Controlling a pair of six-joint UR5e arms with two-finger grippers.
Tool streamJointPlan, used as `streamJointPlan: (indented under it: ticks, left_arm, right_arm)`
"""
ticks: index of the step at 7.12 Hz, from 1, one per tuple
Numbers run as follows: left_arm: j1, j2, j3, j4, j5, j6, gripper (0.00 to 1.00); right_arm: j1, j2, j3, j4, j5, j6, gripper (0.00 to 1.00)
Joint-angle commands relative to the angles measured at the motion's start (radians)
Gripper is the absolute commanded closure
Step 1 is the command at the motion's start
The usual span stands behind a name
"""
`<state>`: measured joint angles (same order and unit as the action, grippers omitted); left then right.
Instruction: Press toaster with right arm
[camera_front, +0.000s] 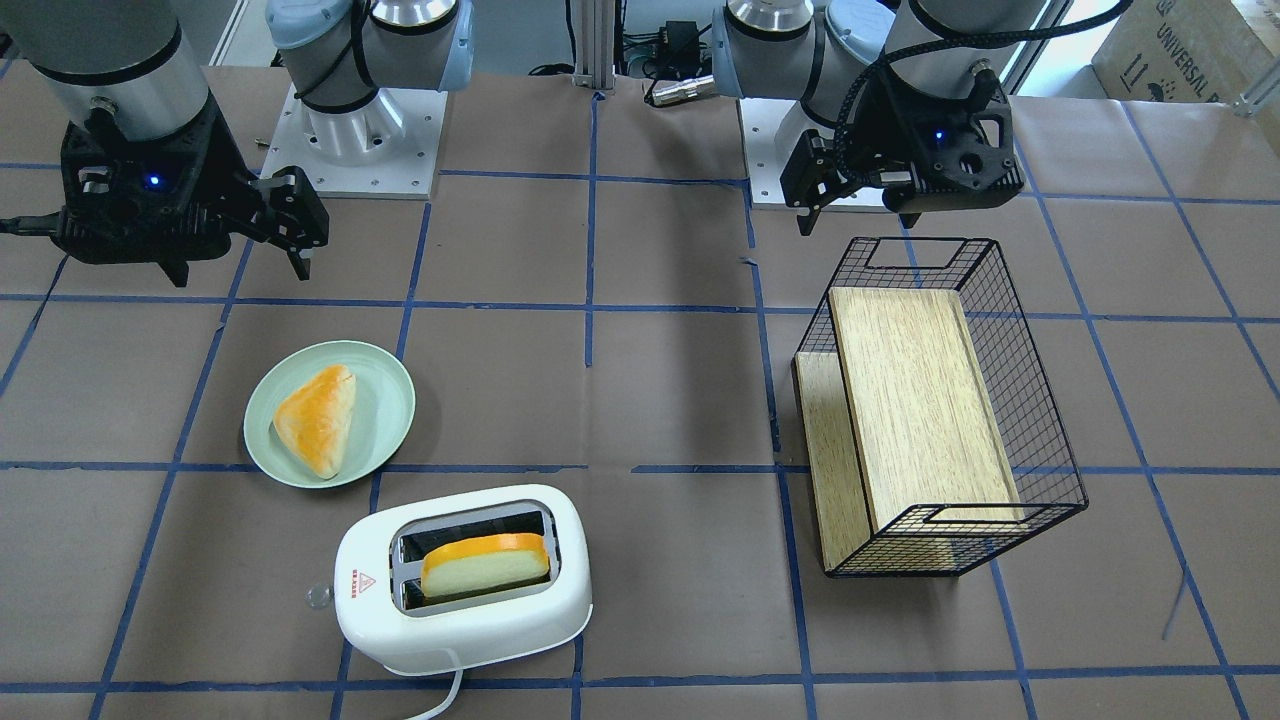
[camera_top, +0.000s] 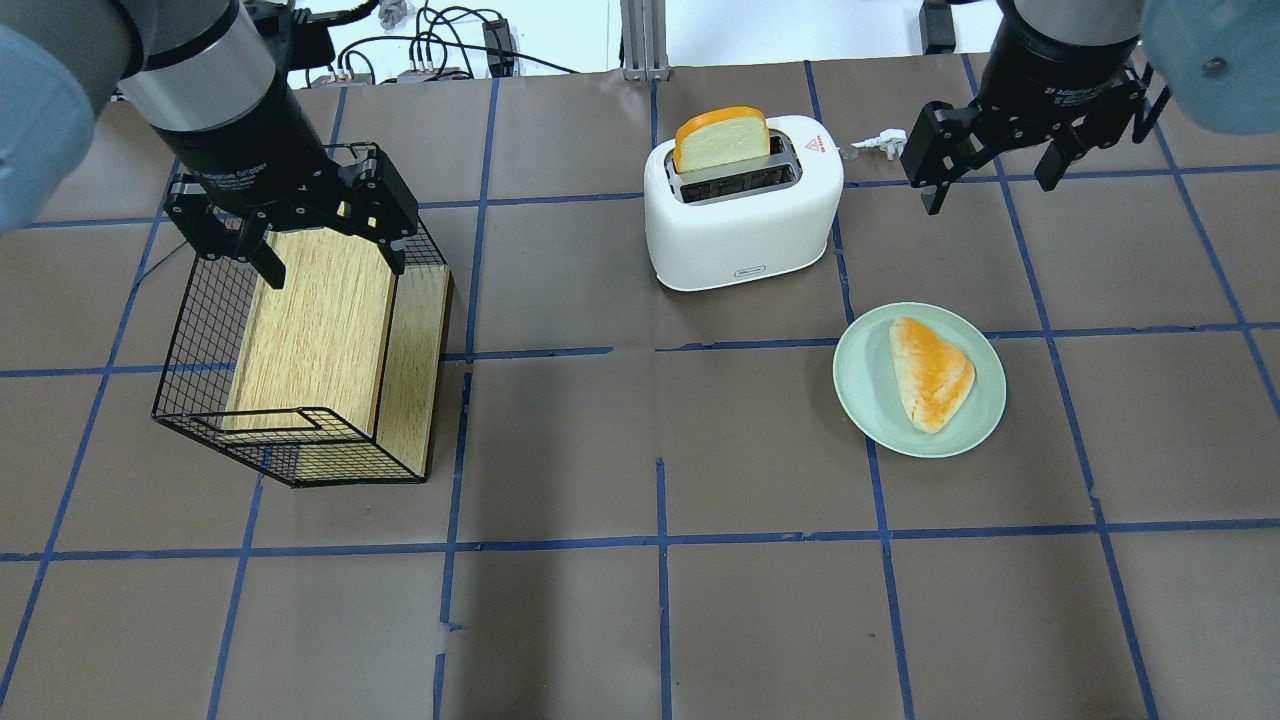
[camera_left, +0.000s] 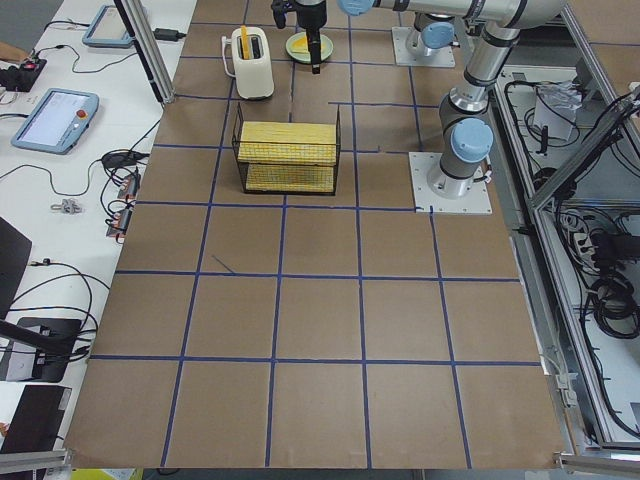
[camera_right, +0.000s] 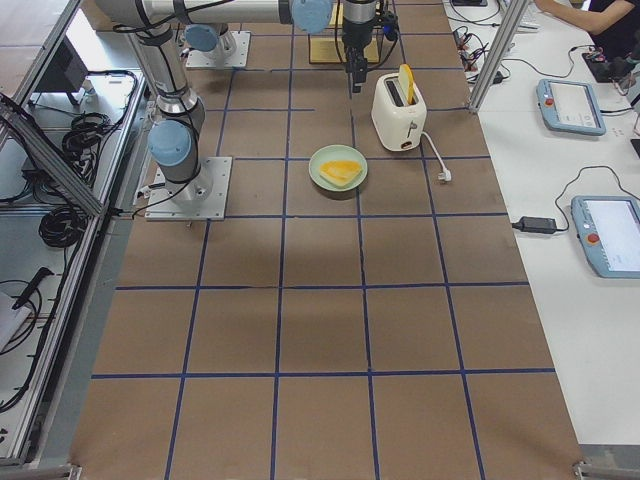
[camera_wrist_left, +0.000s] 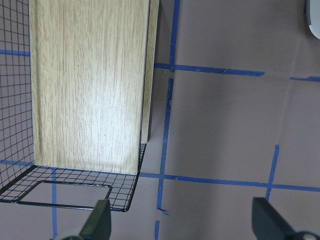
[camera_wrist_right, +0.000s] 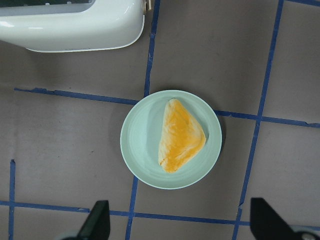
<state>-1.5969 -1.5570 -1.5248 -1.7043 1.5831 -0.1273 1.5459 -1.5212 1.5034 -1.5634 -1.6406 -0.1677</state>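
One toaster (camera_top: 745, 215), far side of table (camera_top: 560, 620), holding one bread slice (camera_top: 722, 140). One plate (camera_top: 862, 405) with one bun (camera_top: 930, 372) nearby. One wire basket (camera_top: 190, 330). Two grippers, jaws wide apart, empty: right gripper (camera_top: 988, 192) beside toaster's lever end, left gripper (camera_top: 335, 268) over basket.

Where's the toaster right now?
In the overhead view the toaster sits near the table's far edge, just beyond the green plate, with the right gripper open beside its knob end.

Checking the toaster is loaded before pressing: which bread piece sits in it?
The flat orange-crusted slice, upright in the toaster; the triangular piece lies on the green plate.
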Motion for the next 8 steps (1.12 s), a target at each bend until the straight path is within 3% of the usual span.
streamJointPlan:
  ticks: [1,4,5,7,8]
  left_arm:
    - [0.000,0.000,0.000,0.000,0.000,0.000,0.00]
    - [0.000,0.000,0.000,0.000,0.000,0.000,0.00]
    - [0.000,0.000,0.000,0.000,0.000,0.000,0.00]
    - [0.000,0.000,0.000,0.000,0.000,0.000,0.00]
    - [0.000,0.000,0.000,0.000,0.000,0.000,0.00]
  right_arm:
    - [0.002,0.001,0.003,-0.013,-0.002,0.004,0.00]
    - [-0.007,0.022,0.001,-0.084,0.016,0.001,0.04]
    - [-0.035,0.035,-0.003,-0.087,0.030,-0.004,0.19]
    - [-0.137,0.041,-0.006,-0.081,0.193,-0.088,0.84]
    - [-0.170,0.049,-0.008,-0.084,0.317,-0.125,0.93]
